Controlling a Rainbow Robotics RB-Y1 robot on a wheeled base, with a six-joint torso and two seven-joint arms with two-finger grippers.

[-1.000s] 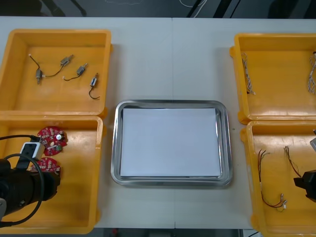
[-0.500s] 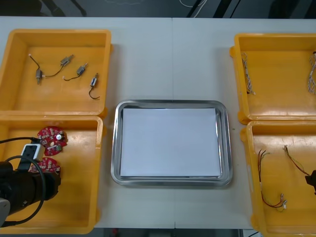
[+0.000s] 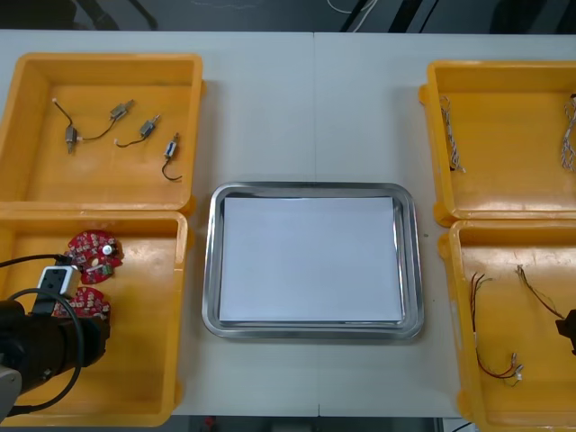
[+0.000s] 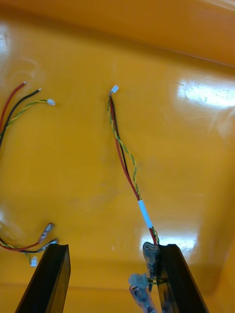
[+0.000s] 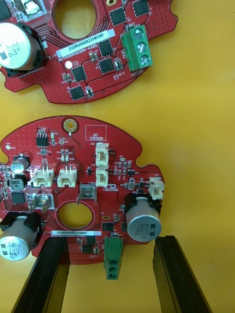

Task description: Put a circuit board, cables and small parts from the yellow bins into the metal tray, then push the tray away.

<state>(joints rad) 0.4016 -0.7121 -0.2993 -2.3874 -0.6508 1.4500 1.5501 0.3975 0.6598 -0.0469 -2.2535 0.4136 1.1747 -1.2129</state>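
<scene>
1. We find the left gripper (image 5: 110,240) over the near left yellow bin (image 3: 144,360), fingers spread across the near edge of a circuit board (image 5: 83,166). That edge is partly hidden behind them.
2. The right gripper (image 4: 112,247) has its fingers wide apart. A red and yellow cable (image 4: 126,161) ends just beside one finger, its plug partly hidden.
3. A second circuit board (image 5: 93,58) lies just beyond the first, apart from it and cut off at the frame.
4. The metal tray (image 3: 310,189), white inside, sits just beside that bin, with open table (image 3: 315,108) beyond.
5. Farthest are small metal parts (image 3: 121,110) in the far left bin (image 3: 36,117) and twisted cables (image 3: 450,135) in the far right bin (image 3: 504,90), some cut off.

light table (image 3: 315,108), dark floor (image 3: 270,13) beyond
</scene>
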